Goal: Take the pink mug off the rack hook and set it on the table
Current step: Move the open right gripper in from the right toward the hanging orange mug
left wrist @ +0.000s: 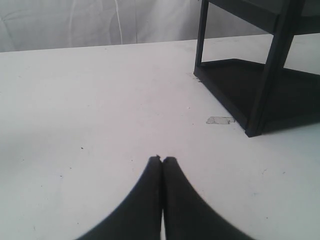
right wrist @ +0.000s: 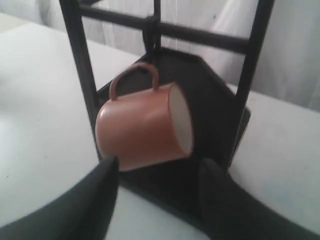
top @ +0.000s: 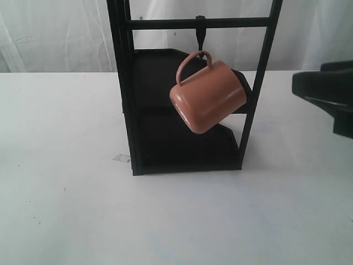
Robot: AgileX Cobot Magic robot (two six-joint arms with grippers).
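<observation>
pink mug (top: pixel 208 96) hangs tilted on rack hook (top: pixel 201 34); right fingers (right wrist: pixel 100 192) wide, just beside mug; left fingers (left wrist: pixel 149 192) pressed together above counter (left wrist: pixel 75 100).

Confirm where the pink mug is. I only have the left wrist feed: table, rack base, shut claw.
Observer: The pink mug hangs by its handle on the rack hook, tilted.
Operator: Right claw?
Observer: The right claw is open and faces the mug's mouth side.
Operator: Touching it?
Observer: No. The exterior view shows it at the right edge, apart from the mug and the rack.
</observation>
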